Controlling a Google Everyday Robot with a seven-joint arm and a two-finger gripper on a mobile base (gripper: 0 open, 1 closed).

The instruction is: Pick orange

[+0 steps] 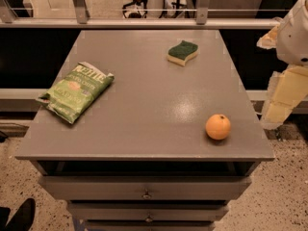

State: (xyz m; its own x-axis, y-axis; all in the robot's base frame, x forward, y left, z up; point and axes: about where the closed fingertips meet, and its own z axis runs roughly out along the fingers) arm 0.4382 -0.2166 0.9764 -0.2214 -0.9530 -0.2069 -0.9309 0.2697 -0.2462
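Observation:
The orange is a small round fruit with a dark stem dimple. It sits on the grey table top near the front right corner. My arm comes in at the right edge of the camera view, beyond the table's right side. My gripper hangs there, to the right of the orange and apart from it, holding nothing that I can see.
A green chip bag lies at the table's left. A green-and-yellow sponge lies at the back right. Drawers are under the front edge. A railing runs behind the table. A dark shoe is at the lower left.

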